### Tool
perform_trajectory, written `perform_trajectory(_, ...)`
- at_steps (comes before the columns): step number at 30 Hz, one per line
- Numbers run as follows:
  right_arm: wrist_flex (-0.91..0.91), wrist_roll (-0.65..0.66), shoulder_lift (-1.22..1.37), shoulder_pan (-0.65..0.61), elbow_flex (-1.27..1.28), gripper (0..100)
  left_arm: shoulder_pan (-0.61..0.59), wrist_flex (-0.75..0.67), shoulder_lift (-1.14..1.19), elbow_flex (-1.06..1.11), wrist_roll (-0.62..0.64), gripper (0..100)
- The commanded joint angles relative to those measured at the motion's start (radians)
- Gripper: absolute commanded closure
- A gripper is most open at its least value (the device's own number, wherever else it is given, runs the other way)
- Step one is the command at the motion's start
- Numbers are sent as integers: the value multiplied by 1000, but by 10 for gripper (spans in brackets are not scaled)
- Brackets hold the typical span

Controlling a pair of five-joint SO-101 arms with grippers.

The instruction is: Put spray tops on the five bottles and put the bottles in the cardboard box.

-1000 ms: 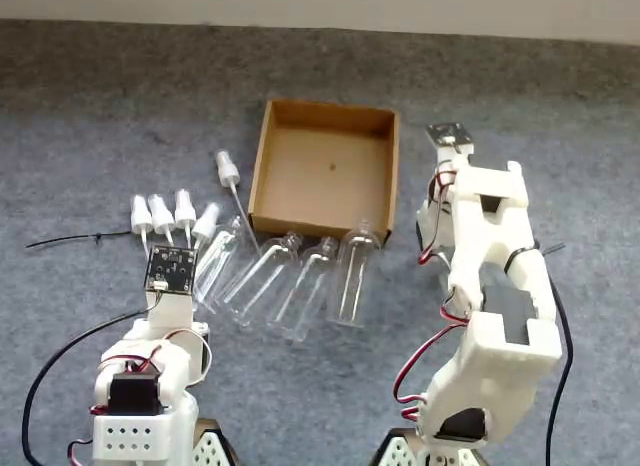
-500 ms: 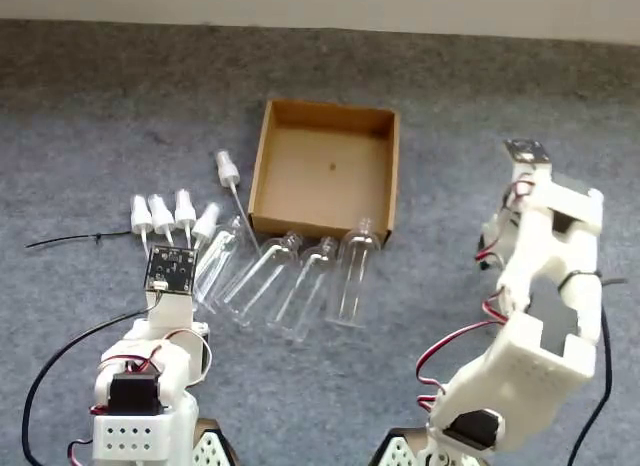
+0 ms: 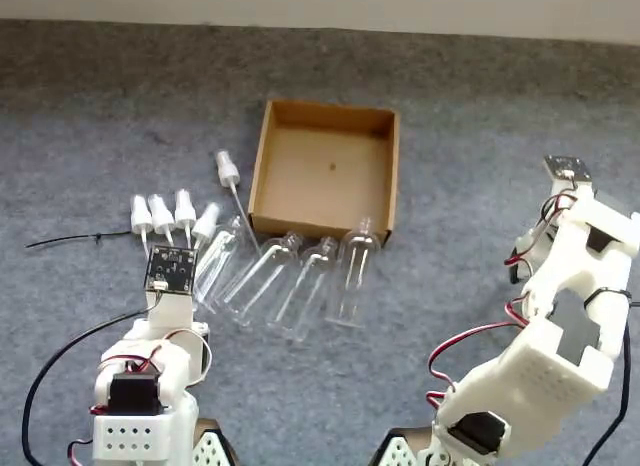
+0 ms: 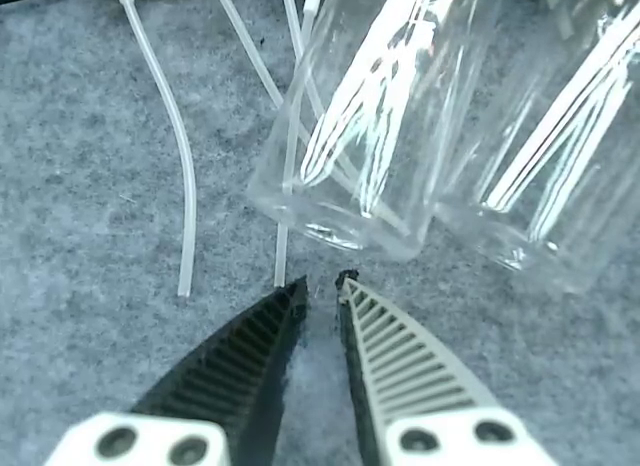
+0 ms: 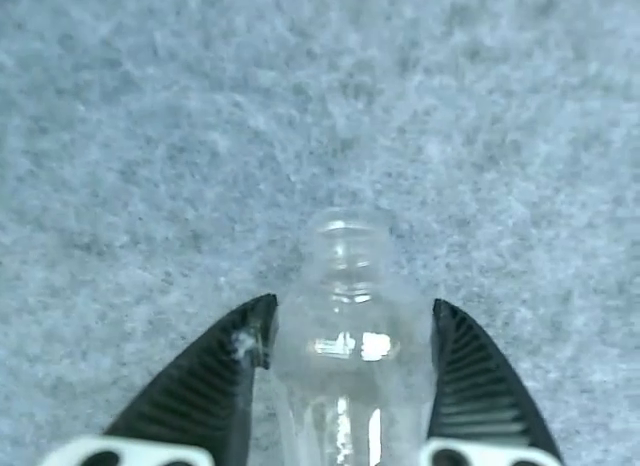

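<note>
While the right arm (image 3: pixel 570 296) stands off to the right side of the grey carpeted table (image 3: pixel 480 96), well apart from everything else, the right gripper (image 5: pixel 352 308) has a small clear uncapped bottle (image 5: pixel 345 356) between its fingers. Fingers spread to the bottle's width, one on each shoulder; they look to be pinching it, though actual contact is hard to confirm from this angle. Bottle neck points away from the wrist, open mouth, no top on it.

Left gripper (image 4: pixel 321 282) low over the table, fingers drawn nearly together on nothing, tips just short of the base of the nearest lying bottle (image 4: pixel 365 126) and beside the thin dip tubes (image 4: pixel 165 136).

Four more clear bottles (image 3: pixel 312 286) lie side by side in front of the open brown cardboard box (image 3: pixel 262 176), necks towards it. Box holds nothing. Four white spray tops (image 3: pixel 160 214) sit in a row to the left of the bottles; a fifth white spray top (image 3: pixel 228 169) lies alone near the box's left wall. Thin black cable tie (image 3: pixel 70 239) further left.

Step in hand, as I judge it: first bottle still on the table, capping not begun, none boxed. Next move calls for the left gripper to open, take a spray top by its head, and feed the tube into the held bottle's mouth, so the right arm must bring the bottle back towards the middle, neck presented.
</note>
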Motion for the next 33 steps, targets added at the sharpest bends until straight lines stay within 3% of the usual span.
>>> perform_trajectory(1, -5, 11, -19, 5, -58, 766, 10, 5, -12, 18, 9, 936)
perform_trajectory(24, -4, 60, -21, -24, -59, 761, 10, 5, -12, 18, 9, 936)
perform_trajectory(33, -5, 60, -21, -33, -61, 920, 10, 5, -12, 18, 9, 936)
